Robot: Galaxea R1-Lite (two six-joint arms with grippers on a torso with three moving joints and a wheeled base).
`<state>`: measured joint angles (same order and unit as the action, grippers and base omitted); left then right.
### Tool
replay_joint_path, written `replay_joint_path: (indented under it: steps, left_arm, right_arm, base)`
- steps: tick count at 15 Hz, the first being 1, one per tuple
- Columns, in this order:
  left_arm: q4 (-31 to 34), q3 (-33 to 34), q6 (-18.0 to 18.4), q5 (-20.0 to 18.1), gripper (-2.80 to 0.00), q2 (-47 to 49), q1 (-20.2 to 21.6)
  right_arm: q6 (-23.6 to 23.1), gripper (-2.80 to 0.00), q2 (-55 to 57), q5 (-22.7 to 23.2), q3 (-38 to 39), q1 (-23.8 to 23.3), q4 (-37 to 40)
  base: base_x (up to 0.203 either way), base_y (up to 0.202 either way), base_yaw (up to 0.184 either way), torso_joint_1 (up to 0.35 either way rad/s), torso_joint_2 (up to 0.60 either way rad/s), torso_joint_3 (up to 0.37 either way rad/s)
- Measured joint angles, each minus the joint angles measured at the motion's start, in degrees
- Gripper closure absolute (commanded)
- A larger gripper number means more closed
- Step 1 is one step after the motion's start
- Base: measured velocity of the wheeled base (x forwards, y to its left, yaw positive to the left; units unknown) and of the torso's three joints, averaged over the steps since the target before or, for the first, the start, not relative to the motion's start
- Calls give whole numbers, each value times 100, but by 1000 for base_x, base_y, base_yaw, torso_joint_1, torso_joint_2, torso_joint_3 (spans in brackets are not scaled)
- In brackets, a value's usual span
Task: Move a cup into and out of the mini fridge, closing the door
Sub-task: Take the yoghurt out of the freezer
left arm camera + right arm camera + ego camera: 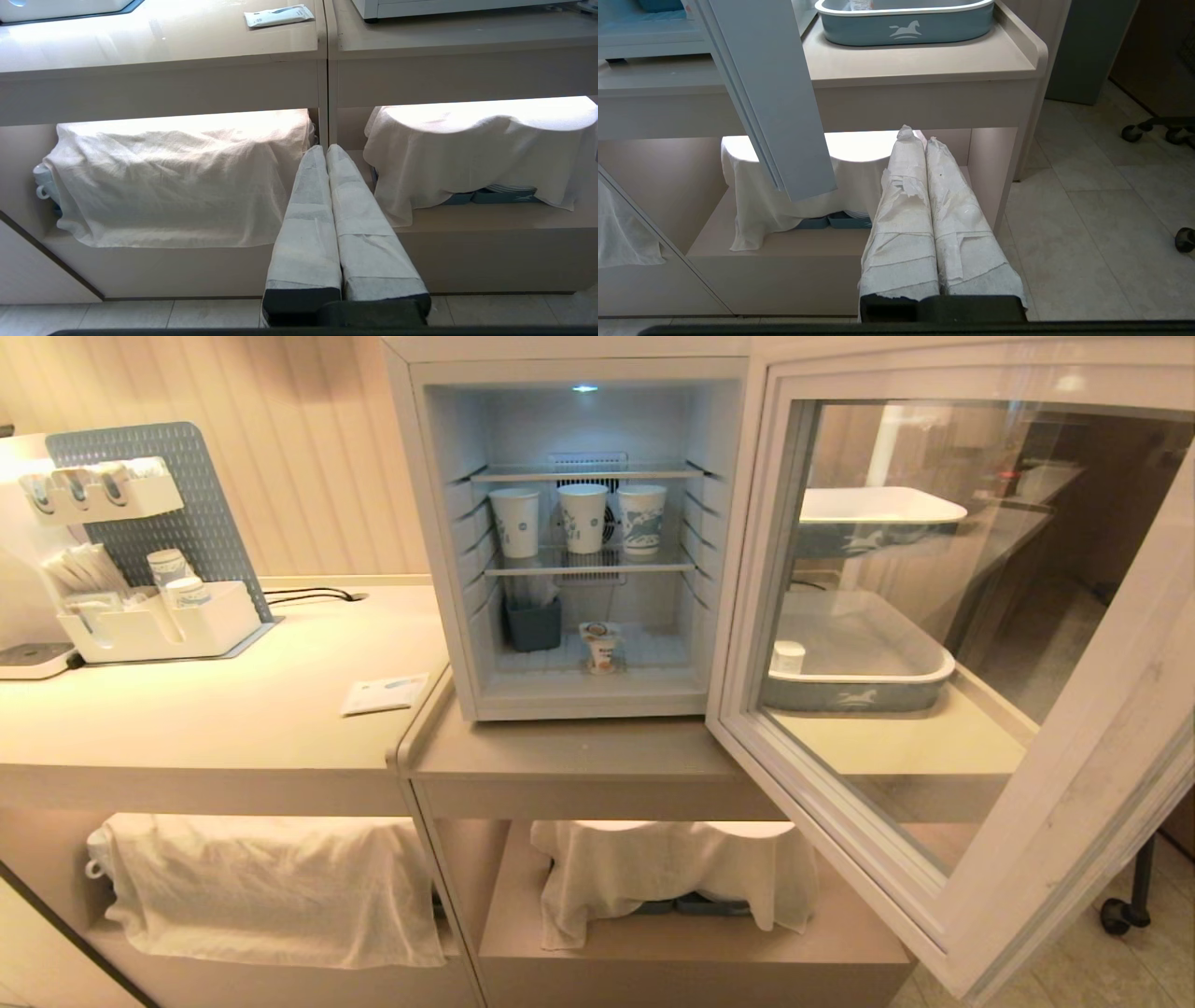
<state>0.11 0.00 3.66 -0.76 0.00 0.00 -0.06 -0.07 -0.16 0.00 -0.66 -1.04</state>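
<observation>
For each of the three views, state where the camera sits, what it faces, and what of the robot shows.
Head: high, facing down into the mini fridge, door open; no arm shows.
Left wrist: low, behind shut fingers of the left gripper, facing cloth-covered shelves.
Right wrist: low, behind the right gripper, facing the door's edge and grey tray.
All share the white cloth.

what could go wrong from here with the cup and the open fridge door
The door swings far out on the robot's right, so the right pincer, parked low beneath it, may hit it when rising. The small cup stands beside a grey container on the fridge floor and could tip. The paper cups above crowd any high reach.
</observation>
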Motion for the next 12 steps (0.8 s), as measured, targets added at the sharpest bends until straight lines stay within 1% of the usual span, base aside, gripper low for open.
replay_joint_path:
  steps: [7,9,12]
  left_arm:
    - [0,0,9,-9,0,0,0]
    - [2,-2,32,-4,0,0,0]
    - [6,-7,56,-4,0,0,0]
  right_arm:
    - [6,0,0,-2,0,2,0]
    - [-1,0,0,-2,0,0,2]
    - [6,0,0,-2,0,2,-1]
  base:
    - [0,0,0,0,0,0]
    - [-117,0,2,1,11,0]
    - [-194,0,0,0,1,0]
